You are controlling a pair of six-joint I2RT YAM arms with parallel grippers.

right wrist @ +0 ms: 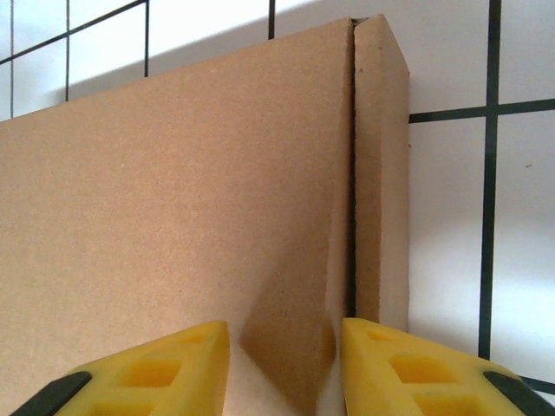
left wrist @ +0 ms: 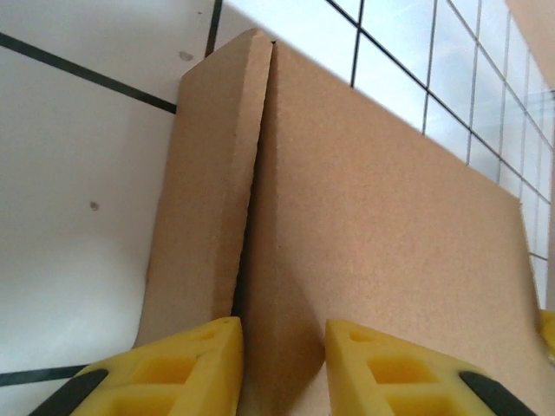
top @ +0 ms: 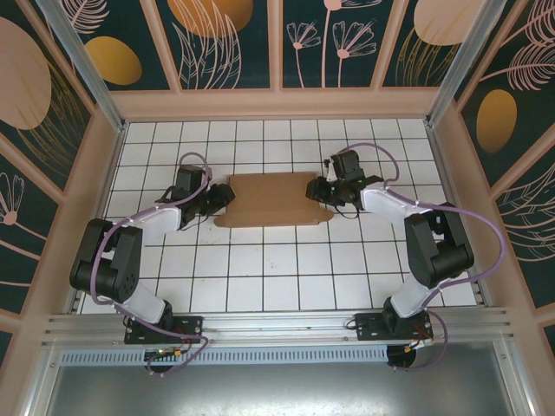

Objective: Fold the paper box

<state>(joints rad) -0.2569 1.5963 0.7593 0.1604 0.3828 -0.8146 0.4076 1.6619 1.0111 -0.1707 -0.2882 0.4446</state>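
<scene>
The paper box (top: 273,199) stands on the white tiled table (top: 260,269) as a brown cardboard box with raised sides and its lid panel on top. My left gripper (top: 224,198) is at its left edge and my right gripper (top: 317,189) at its right edge. In the left wrist view the yellow fingers (left wrist: 186,364) stand part open at the lid's side edge, with a shadow on the cardboard (left wrist: 284,347) between them, next to a slit and a narrow flap (left wrist: 208,191). The right wrist view shows the same: a shadow on the cardboard between the yellow fingers (right wrist: 390,364), with a slit and narrow flap (right wrist: 381,173) beside it.
Wooden walls (top: 269,104) with dark patterned panels enclose the table at the back and on both sides. Open tiles lie between the box and the arm bases (top: 165,325). An aluminium rail (top: 277,325) runs along the near edge.
</scene>
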